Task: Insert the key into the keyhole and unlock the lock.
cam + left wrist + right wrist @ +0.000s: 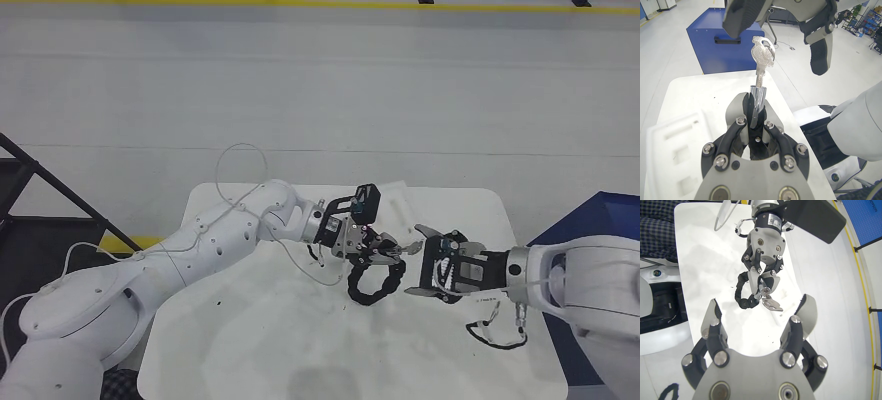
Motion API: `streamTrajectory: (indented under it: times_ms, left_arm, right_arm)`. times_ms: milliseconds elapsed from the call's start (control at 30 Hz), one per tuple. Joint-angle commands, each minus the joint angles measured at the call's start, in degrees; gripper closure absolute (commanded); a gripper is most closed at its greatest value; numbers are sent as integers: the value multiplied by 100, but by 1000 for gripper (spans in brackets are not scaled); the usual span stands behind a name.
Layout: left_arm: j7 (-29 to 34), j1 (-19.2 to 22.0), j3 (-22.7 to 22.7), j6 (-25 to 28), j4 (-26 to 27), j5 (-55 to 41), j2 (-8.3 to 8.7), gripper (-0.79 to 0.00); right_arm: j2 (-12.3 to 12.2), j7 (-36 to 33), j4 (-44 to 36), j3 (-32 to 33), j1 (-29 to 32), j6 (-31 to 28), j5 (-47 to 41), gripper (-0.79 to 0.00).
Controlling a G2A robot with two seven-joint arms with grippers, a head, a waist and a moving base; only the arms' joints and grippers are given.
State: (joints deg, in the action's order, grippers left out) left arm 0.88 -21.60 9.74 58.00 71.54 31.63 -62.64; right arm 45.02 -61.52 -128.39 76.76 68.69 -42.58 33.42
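**Ana:** While both arms hung over the table (260, 330), where was the lock (759, 96)?

**Ben:** It was up in the left gripper (755, 102), whose fingers were clamped on its chrome barrel. The end with the keyhole (766, 291) stuck out past the fingertips.

**Ana:** And the key (762, 53)?

**Ben:** Its blade sat in the keyhole, in line with the barrel. The patterned head and its ring stood out beyond the lock's face, and a stretch of bare blade showed between head and lock.

**Ana:** What about the right gripper (760, 300)?

**Ben:** It faced the lock's keyhole end with its jaws spread wide. Its pads (819, 56) stood one to each side of the key's head, both apart from it, touching neither key nor lock.

**Ana:** Was anything else fixed to the lock?

**Ben:** A black cable loop (738, 291) curved out from the lock's back end, just beside the left gripper. Whether it rested on the table, I couldn't tell.

**Ana:** And round about?

**Ben:** A white foam tray (677, 136) with cut-out pockets lay on the table near the lock. A blue box (715, 47) stood off the table, well apart from the lock, on the right arm's side.
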Motion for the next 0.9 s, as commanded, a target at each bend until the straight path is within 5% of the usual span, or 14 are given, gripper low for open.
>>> streamTrajectory:
  times_ms: [0,533,867]
  left_arm:
    - [-2,-5,0,0,-1,-5,-7,0]
    - [-104,-23,0,0,53,54,0,0]
    - [-147,-26,0,0,97,122,-1,0]
  right_arm:
    - [-3,54,-15,-9,-24,-6,94,-391]
    - [-50,303,-167,-80,15,104,648,0]
    - [-74,63,-90,-59,143,979,63,0]
